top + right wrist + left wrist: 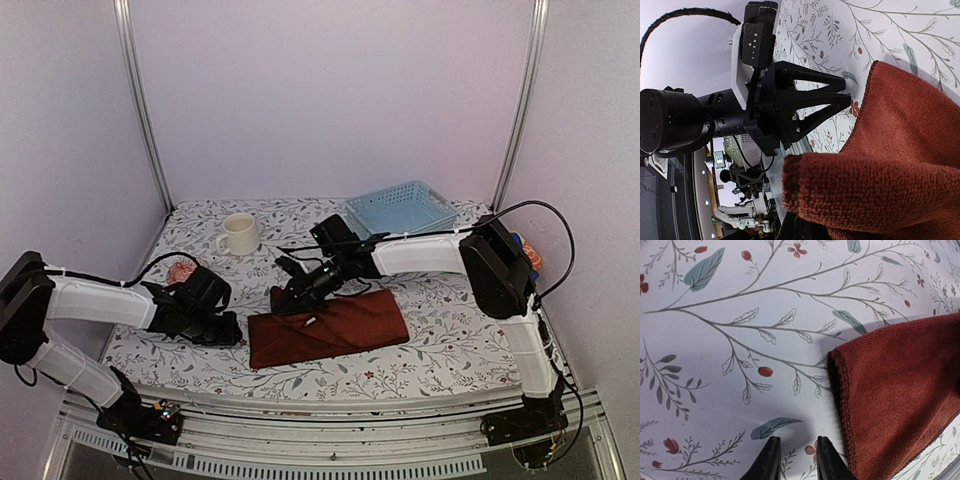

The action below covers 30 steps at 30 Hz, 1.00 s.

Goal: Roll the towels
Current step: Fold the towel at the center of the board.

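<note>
Black left gripper (797,444) hangs low over the tabletop (450,340), just beside the left edge of the rust-brown towel (335,330). Its jaws are nearly together with nothing between them, I'd guess ready to tuck. The right gripper (297,297) is pinching the towel's far-left corner and holding it lifted, probably to start the roll.

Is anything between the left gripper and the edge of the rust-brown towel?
Nothing visible. In the left wrist view, only bare floral tablecloth lies between the left gripper, its fingers slightly apart, and the rust-brown towel, whose hemmed edge is close beside them.
</note>
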Available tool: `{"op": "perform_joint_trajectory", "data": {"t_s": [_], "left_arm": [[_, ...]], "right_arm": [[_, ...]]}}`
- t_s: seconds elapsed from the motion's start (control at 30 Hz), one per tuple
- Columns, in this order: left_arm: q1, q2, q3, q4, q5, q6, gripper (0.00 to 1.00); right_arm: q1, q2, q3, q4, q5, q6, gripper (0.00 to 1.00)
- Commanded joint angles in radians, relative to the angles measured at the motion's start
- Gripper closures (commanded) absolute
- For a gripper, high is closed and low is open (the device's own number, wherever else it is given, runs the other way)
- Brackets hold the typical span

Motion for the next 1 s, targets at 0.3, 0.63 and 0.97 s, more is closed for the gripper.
{"op": "perform_joint_trajectory", "data": {"t_s": [0.3,0.63,0.97], "left_arm": [[0.000,-0.036,-0.072,0.027,0.028,-0.029,0.75],[0.001,-0.070,-0.072,-0.001,0.008,-0.029,0.73],[0.000,-0.182,-0.016,-0.080,-0.001,-0.025,0.60]], "right_arm": [[0.060,0.115,0.082,0.127,0.037,0.115,0.98],[0.058,0.160,0.111,0.206,-0.013,0.124,0.71],[-0.059,-0.132,0.025,0.078,0.054,-0.139,0.50]]}}
